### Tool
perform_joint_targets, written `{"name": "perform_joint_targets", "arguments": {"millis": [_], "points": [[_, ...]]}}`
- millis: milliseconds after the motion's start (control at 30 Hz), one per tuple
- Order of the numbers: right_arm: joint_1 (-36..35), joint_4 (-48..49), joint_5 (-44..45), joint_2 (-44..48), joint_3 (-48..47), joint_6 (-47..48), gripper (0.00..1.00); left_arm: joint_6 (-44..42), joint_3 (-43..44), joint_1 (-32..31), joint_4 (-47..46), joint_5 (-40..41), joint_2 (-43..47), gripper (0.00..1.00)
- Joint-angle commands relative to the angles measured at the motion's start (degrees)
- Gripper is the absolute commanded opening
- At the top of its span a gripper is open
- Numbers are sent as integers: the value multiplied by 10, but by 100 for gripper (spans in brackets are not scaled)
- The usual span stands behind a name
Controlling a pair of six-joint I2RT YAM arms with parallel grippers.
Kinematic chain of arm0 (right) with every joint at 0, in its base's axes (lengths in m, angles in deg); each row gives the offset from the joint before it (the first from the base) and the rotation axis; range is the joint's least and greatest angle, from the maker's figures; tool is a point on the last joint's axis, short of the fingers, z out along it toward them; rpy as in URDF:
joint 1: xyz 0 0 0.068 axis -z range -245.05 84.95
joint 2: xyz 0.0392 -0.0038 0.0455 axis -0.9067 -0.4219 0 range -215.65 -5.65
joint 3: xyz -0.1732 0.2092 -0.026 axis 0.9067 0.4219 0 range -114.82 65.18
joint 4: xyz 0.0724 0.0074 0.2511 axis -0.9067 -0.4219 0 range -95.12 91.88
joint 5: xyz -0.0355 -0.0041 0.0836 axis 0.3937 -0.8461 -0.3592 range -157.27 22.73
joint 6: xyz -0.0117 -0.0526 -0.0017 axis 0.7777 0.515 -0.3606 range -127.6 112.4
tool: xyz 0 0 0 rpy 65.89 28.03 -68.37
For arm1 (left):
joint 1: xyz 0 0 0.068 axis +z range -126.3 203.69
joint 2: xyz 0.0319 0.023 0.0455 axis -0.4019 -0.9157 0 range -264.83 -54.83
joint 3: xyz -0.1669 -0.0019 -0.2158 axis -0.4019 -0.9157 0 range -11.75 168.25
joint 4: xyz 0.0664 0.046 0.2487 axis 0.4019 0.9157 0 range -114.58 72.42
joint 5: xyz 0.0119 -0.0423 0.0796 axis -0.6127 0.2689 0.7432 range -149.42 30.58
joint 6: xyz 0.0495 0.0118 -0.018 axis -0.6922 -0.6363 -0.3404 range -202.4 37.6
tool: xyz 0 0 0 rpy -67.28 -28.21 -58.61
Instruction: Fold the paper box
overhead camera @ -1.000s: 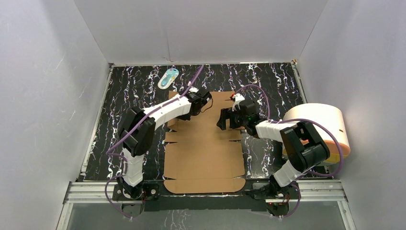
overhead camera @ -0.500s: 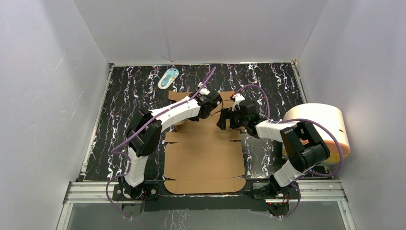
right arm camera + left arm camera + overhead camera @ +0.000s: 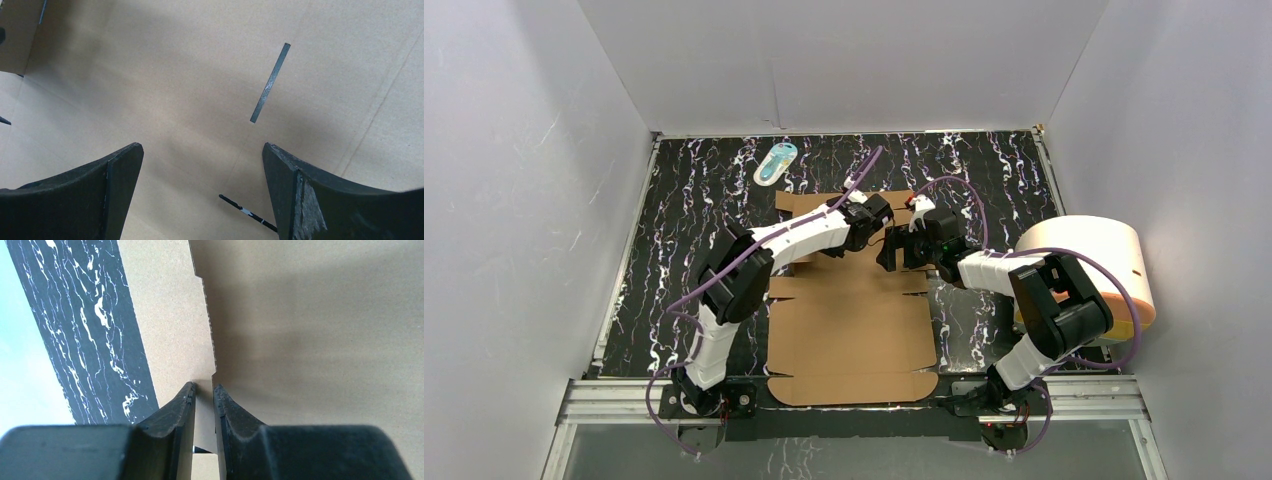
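The paper box [image 3: 849,330] lies mostly unfolded, with a flap on its left side folded up, in the middle of the black marbled table [image 3: 694,200]. It is a brown cardboard sheet running from the near edge between the two arm bases out towards the far side, its flaps and notches spread along both long sides. Over its far half the two claws face each other, close together but apart.

The left gripper [image 3: 202,390] points down at the sheet, its dark fingers only a narrow slit apart. Cardboard shows through the gap, and a notched edge of the sheet runs away from the tips. It may be touching that edge, but the wrist view is too close to tell, and nothing looks clamped.

The right gripper [image 3: 200,147] hangs over the sheet with its fingers spread wide and nothing between them. A thin cut slit [image 3: 270,82] in the cardboard lies beyond them.

A cream cylinder with an orange base [image 3: 1084,260] stands off the sheet at the right. A small white-and-blue oval item [image 3: 775,162] lies near the far edge of the table, just beyond the cardboard
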Motion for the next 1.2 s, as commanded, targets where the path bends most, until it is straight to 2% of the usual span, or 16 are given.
{"name": "perform_joint_targets", "arguments": {"millis": [0, 133, 300, 533, 733, 1167], "points": [[-6, 11, -14, 1, 5, -11, 99, 14, 17, -9, -3, -40, -10, 16], [-6, 11, -15, -1, 3, -11, 99, 16, 20, -8, -1, -31, 7, 20], [-6, 9, -15, -2, 3, -11, 99, 17, 12, -8, 4, -8, 51, 29], [-6, 7, -15, -1, 0, -8, 99, 29, -53, -1, -26, -5, 152, 44], [-6, 4, -14, -2, -3, -7, 99, 44, -141, 36, -71, -67, 244, 51], [-7, -1, -17, -4, -5, -6, 99, 105, -392, 191, -216, -318, 430, 64]]}}
